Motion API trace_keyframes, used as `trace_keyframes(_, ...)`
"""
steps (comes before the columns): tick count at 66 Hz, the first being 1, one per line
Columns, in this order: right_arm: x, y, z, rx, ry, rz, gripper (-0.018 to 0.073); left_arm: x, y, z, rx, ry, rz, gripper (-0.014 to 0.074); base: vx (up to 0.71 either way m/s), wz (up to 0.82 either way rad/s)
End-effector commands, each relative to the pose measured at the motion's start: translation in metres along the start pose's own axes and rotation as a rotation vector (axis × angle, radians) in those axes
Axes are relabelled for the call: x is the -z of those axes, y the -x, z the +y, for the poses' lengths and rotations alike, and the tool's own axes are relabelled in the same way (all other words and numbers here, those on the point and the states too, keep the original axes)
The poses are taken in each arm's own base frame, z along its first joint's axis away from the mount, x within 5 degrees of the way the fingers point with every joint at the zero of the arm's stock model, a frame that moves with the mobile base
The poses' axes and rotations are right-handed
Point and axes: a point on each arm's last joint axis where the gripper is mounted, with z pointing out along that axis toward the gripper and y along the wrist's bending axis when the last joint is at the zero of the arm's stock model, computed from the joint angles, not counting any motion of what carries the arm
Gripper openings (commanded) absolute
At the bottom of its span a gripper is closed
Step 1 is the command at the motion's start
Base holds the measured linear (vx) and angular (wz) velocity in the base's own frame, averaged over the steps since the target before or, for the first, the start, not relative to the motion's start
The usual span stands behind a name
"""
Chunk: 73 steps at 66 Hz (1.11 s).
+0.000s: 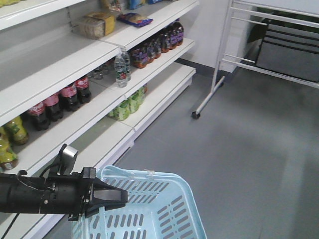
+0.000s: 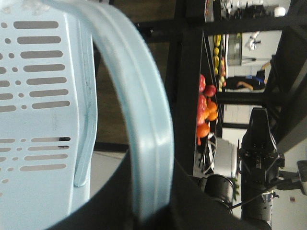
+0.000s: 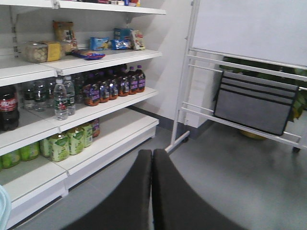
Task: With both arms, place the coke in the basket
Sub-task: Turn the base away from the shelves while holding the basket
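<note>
The light blue basket [image 1: 192, 199] is at the bottom of the front view. My left gripper [image 1: 117, 196] reaches in from the left above the basket's left rim. In the left wrist view my left gripper [image 2: 152, 191] is shut on the basket's flat blue handle [image 2: 144, 105], with the slotted basket wall [image 2: 43, 67] to the left. My right gripper [image 3: 152, 152] is shut and empty, pointing over the grey floor beside the shelves. The right arm [image 2: 259, 158] also shows in the left wrist view. A sliver of the basket [image 3: 2, 206] shows at the lower left. No red coke can is in view.
White shelves [image 1: 65, 64] run along the left with dark cola bottles [image 1: 60, 99], water bottles [image 1: 122, 67] and green drinks [image 1: 124, 107]. A wheeled whiteboard stand [image 1: 214, 74] is at the right rear. Grey floor [image 1: 224, 149] lies between.
</note>
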Motion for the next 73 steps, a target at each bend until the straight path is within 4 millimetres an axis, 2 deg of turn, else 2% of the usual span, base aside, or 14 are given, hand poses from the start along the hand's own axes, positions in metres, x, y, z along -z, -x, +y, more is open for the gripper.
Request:
trace_keyframes(1, 0.0010, 0.0041, 0.0002, 0.014, -0.001, -0.082, -0.0009, 0.0041, 0.0021, -0.0246, -0.025, -0.147, -0.032, -0.0007, -0.06, -0.47)
trace_keyframes(55, 0.0010, 0.0041, 0.0002, 0.014, -0.001, -0.082, -0.0009, 0.0041, 0.0021, -0.0246, -0.025, -0.147, -0.032, -0.0006, -0.01, -0.51)
trace_keyframes(73, 0.0010, 0.0041, 0.0002, 0.014, -0.001, -0.082, -0.0009, 0.0041, 0.0021, -0.0246, -0.025, -0.147, -0.032, -0.0006, 0.04, -0.32)
